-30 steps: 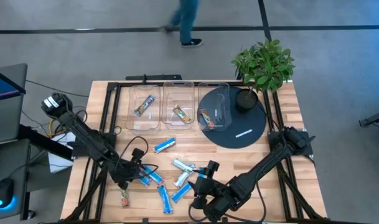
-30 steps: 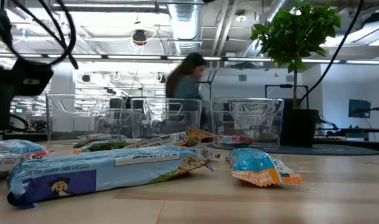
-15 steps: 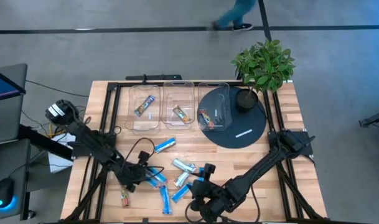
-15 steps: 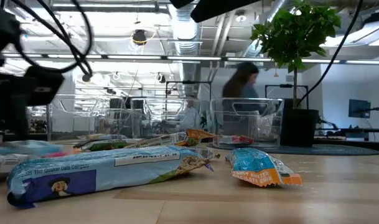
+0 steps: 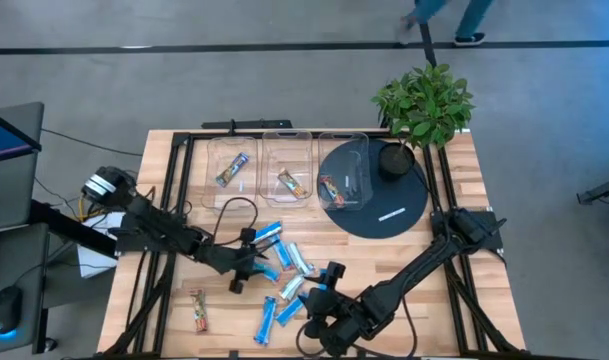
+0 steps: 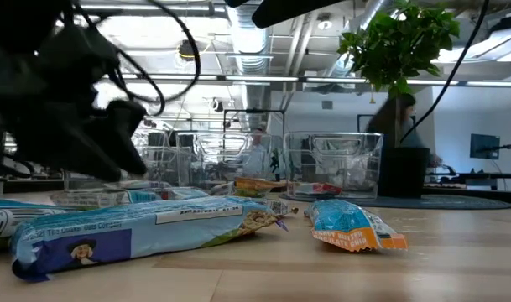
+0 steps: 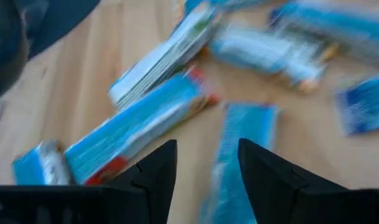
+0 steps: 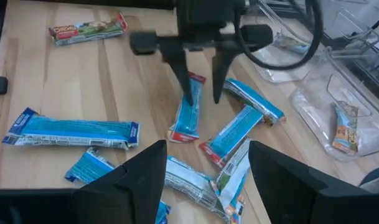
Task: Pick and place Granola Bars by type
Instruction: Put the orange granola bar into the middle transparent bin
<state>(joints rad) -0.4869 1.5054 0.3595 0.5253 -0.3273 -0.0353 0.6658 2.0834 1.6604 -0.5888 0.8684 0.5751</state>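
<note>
- Pincer on the left arm (image 8: 201, 93), where is it?
- Look at the high view. It is a little left of the middle, low over the pile of bars on the counter (image 5: 384, 250).
- Is it holding a bar?
- No. Its two fingers are spread apart and there is nothing between them yet. It is let go.
- Which bar is it going for?
- I think the blue bar with the red end (image 8: 187, 118). In the right wrist view that bar sits just below the two fingers, in the middle of the frame.
- Which way does the bar lie?
- Its long side points straight away from the pincer, in line with the arm. In the left wrist view it runs up the frame from the gap between the two dark fingers. So the fingers sit on either side of its thin part. That looks good for a squeeze.
- What about the other arm?
- The right pincer (image 8: 208, 149) is in the bottom middle of the high view. Its fingers are wide apart too, with nothing in them. It waits. The left one is much nearer to this bar.
- Where will the bar go?
- I guess into one of the clear bins (image 5: 234, 206) at the top of the counter. Each one has a bar in it.
</note>
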